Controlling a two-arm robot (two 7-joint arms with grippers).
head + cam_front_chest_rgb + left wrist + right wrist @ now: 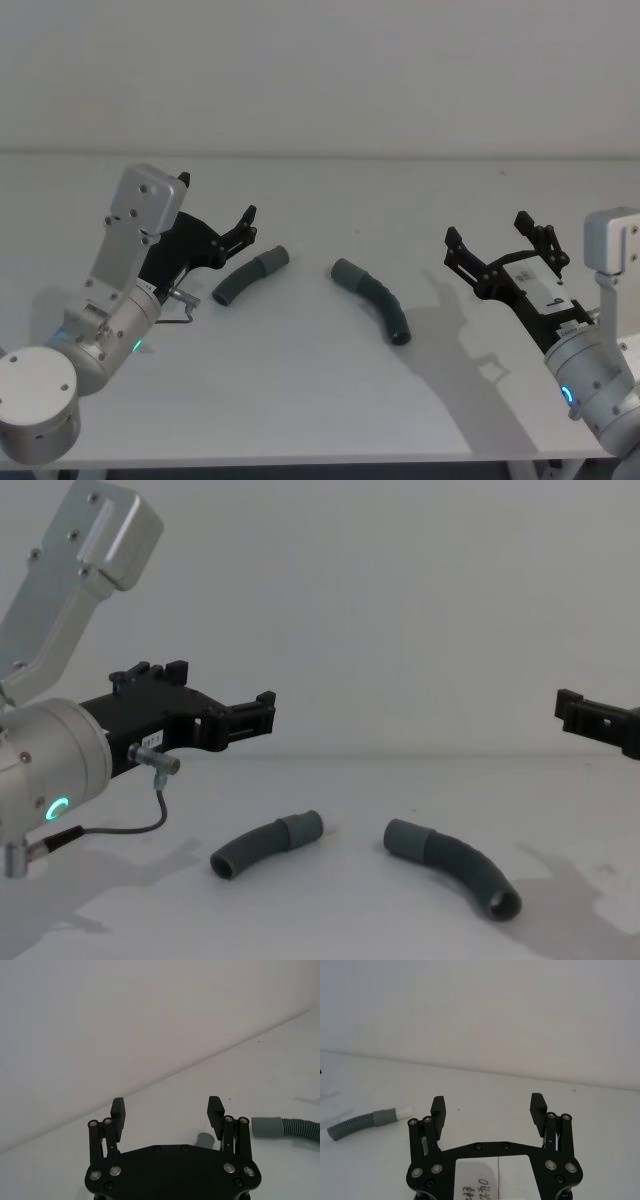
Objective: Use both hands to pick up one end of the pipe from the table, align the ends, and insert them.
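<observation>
Lying apart: thinner pipe (250, 277), thicker pipe (372, 298)

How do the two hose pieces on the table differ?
The left hose piece is thinner and shorter; the right hose piece is thicker and longer. The left cuff carries a white tip; the right cuff is plain. Both are grey, ribbed, curved, lying on the table.

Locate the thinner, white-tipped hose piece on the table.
In the head view, the thinner piece lies on the table left of centre, near the open left gripper, its cuff facing the thicker piece to its right, apart.
</observation>
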